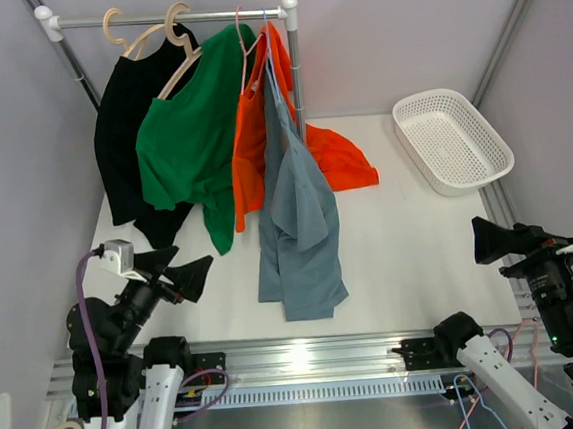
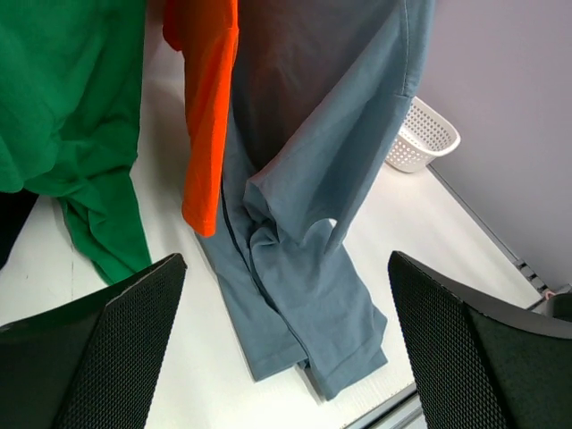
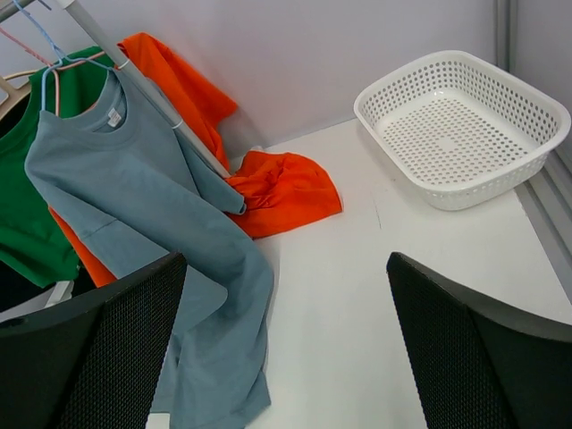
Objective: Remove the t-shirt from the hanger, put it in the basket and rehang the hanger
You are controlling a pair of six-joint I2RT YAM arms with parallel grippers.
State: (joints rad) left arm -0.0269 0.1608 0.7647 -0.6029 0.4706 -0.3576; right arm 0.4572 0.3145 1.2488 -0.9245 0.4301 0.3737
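A grey-blue t-shirt hangs from a blue hanger on the rail, its hem lying on the table. It also shows in the left wrist view and in the right wrist view. Beside it hang an orange t-shirt, a green t-shirt and a black t-shirt. My left gripper is open and empty at the near left, short of the shirts. My right gripper is open and empty at the near right.
A white perforated basket stands at the back right, also in the right wrist view. The rack's upright pole stands just right of the shirts. Grey walls close in the left, back and right. A metal rail runs along the near edge.
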